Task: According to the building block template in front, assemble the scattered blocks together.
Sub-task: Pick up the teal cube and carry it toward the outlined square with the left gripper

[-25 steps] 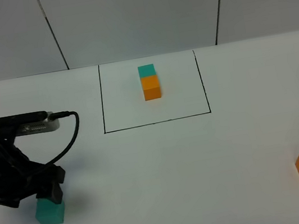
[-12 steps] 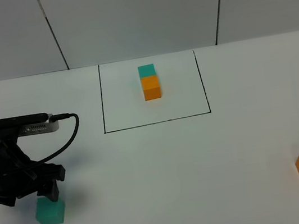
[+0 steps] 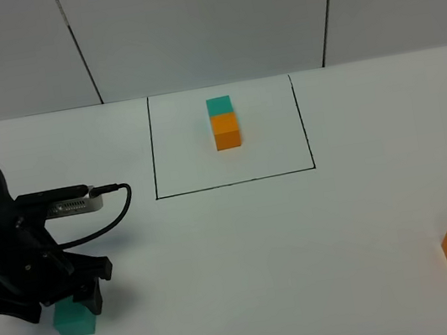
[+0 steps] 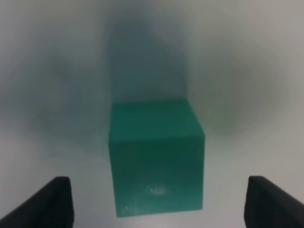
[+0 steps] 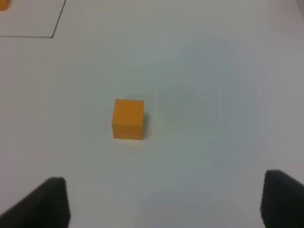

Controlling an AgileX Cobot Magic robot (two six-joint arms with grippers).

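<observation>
Left wrist view: left gripper (image 4: 160,202) has its jaws apart, coming down above the teal cube (image 4: 156,156), with no contact. Nothing is gripped yet. The cube sits roughly centred below the tips, on the near-left part of the table (image 3: 302,231). In the exterior high view the arm hides part of the cube, so I cannot tell how far above it the tips are.

Risks, my judgement:
- If the tips are only at the cube's top edge, closing may pinch a corner and the cube pops out or tips over.
- If one pad lands first, the cube skids or twists on the smooth surface and is grabbed skewed, so it will not sit flush later.
- If the arm goes too low, the tips may jam on the table.

Right gripper (image 5: 165,199) is also spread with nothing between the jaws. The orange cube (image 5: 128,118) lies ahead of it on the near-right, well apart from the teal one.

The building block template (image 3: 223,122) is far centre inside the black rectangle (image 3: 235,183), teal on the far side and orange on the near side, touching.

Further risks: joining the loose cubes in swapped order, leaving a gap between them, or both arms crowding the middle and bumping. Nudging the template would spoil the reference.
</observation>
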